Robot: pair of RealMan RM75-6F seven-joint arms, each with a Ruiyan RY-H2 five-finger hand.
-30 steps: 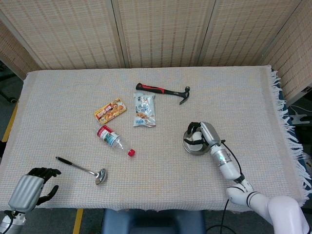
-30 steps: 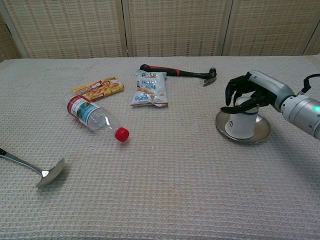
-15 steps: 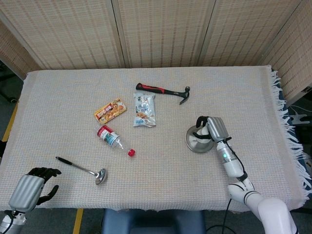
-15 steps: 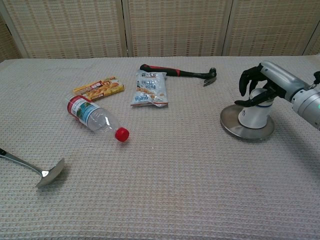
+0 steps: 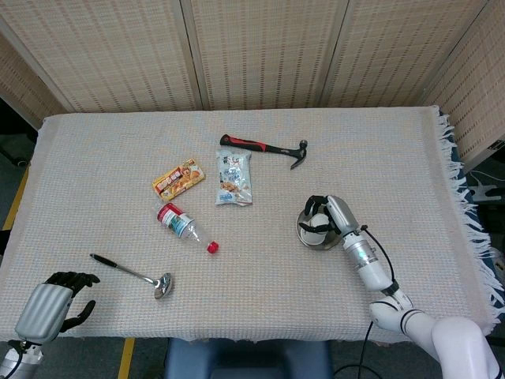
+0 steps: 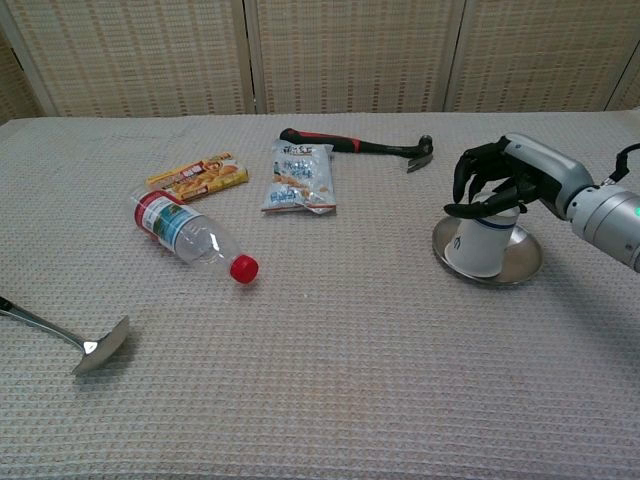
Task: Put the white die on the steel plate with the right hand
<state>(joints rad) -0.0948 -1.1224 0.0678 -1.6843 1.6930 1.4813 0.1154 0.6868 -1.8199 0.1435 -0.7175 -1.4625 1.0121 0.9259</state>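
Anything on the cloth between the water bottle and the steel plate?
No: in the chest view only bare cloth runs from the water bottle to the steel plate; the head view agrees.

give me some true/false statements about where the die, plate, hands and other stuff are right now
1. The white die sits on the steel plate. True.
2. The right hand is far from the die. False: its fingers curl over the die's top.
3. The hammer lies nearer the robot than the plate. False: it lies beyond it, toward the screens.
4. The bottle lies on its side. True.
5. The left hand holds the ladle. False: the ladle lies apart on the cloth.
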